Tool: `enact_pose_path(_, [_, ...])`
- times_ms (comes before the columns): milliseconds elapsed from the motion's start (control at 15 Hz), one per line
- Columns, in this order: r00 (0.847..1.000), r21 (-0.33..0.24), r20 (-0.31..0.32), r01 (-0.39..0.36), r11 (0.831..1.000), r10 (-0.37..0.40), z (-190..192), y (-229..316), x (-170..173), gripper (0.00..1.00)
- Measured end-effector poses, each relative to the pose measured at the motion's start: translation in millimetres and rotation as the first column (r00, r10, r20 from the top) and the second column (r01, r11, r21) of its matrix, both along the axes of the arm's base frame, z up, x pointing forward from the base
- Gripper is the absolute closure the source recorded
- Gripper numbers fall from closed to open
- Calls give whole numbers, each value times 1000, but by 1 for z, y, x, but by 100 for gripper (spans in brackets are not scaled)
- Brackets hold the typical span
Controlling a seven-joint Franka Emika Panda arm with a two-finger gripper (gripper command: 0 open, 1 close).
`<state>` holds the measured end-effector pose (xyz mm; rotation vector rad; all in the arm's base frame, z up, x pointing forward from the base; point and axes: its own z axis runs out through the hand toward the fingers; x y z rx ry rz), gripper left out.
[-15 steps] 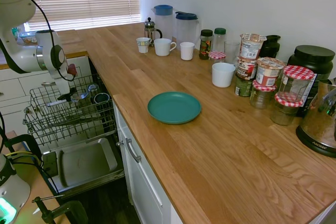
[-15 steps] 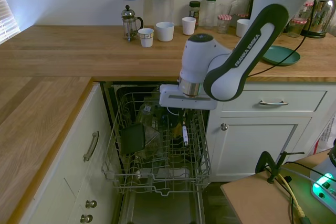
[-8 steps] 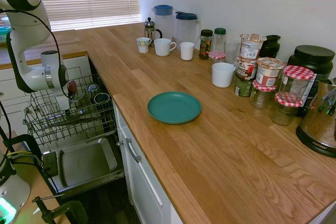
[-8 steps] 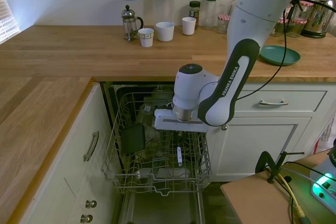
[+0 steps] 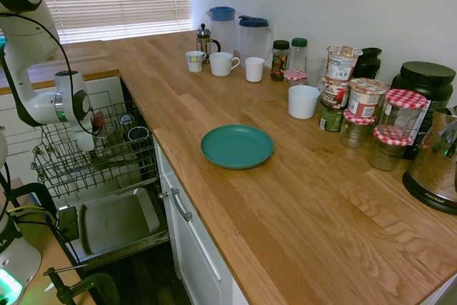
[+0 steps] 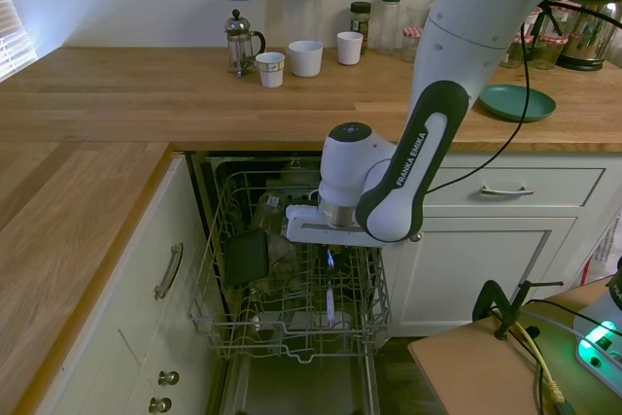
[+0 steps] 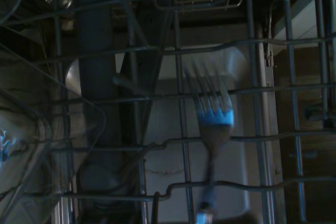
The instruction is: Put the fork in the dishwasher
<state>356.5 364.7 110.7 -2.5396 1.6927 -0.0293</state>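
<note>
1. The white arm reaches down over the open dishwasher [image 6: 292, 328], its wrist low above the pulled-out grey wire rack [image 6: 243, 323].
2. The gripper [image 6: 330, 261] points straight down into the right part of the rack, seen in the second exterior view.
3. The fork [image 6: 329, 303] stands roughly upright among the rack wires directly below the gripper, handle up and tines down. In the wrist view the fork [image 7: 212, 124] shows blurred, tines pointing away over the wires.
4. The fingers are above the fork's handle, not pinching it; whether they are closed or spread apart cannot be told, as the wrist body hides them.
5. A dark flat item [image 6: 247, 258] leans in the left part of the rack, well apart from the fork.
6. From the first exterior view, the lowered door panel [image 5: 118, 223] lies open beneath the rack [image 5: 86, 158].
7. On the wooden tabletop [image 5: 300, 205] rests a teal plate [image 5: 237, 146], with a white mug [image 5: 303, 101] and jars further back.
8. A French press [image 6: 239, 43] and three cups stand on the tabletop behind the dishwasher.
</note>
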Motion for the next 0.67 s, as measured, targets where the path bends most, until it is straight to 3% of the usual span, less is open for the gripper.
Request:
enact_pose_path(267, [999,11,38,5,1000,-5,34,-2,0,0])
enact_pose_path(667, [997,-19,79,4,1000,-3,159,-11,-23,0])
